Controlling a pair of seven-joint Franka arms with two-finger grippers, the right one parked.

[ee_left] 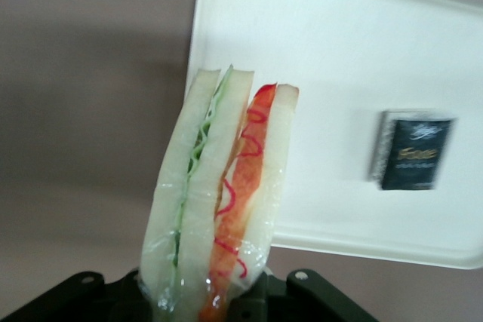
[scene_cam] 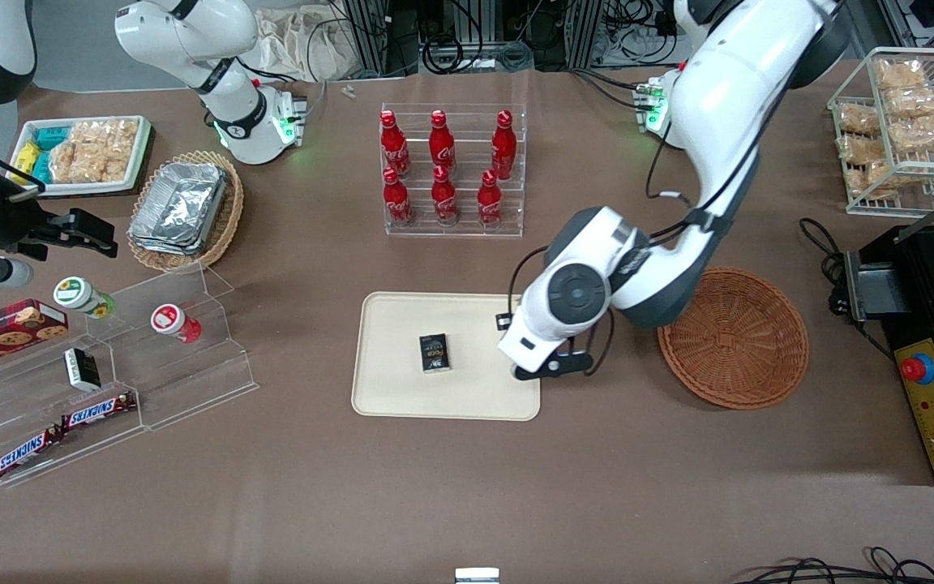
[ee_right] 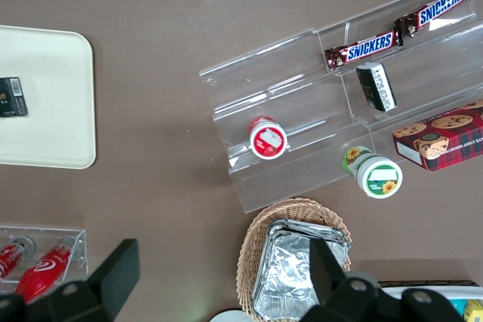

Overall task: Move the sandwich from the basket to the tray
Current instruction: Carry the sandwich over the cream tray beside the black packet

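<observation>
**Carrying the sandwich over the tray's edge**

Scanning my front camera from the left of the frame, I see the clear acrylic step rack (scene_cam: pixel 102 381) with its candy bars and cups low on the left, all well apart from the job. At centre frame the tray (scene_cam: pixel 402 324) lies flat on the brown desk (scene_cam: pixel 467 503), and a small black packet (scene_cam: pixel 434 354) lies on it near the middle. That packet matters: I judge the bare cream surface between it and the tray's right-hand rim in this view to be the sensible landing spot.

Next comes my gripper (scene_cam: pixel 552 365), hanging above that same right-hand rim of the tray, roughly at the boundary between tray and desk. From the front the arm's white wrist hides what it carries. The wrist camera settles it: the fingers pinch the sandwich (ee_left: pixel 215 209) at its base, so the wedge stands out away from the gripper with the green and orange-red filling edge facing the lens, wrapped in clear film. The tray (ee_left: pixel 339 50) and the black packet (ee_left: pixel 413 150) show past it.

Right of centre in the front frame, the basket (scene_cam: pixel 734 341) sits on the desk with nothing in it, just beside the arm. By my reading the lift is done and what remains is lowering and release.
</observation>
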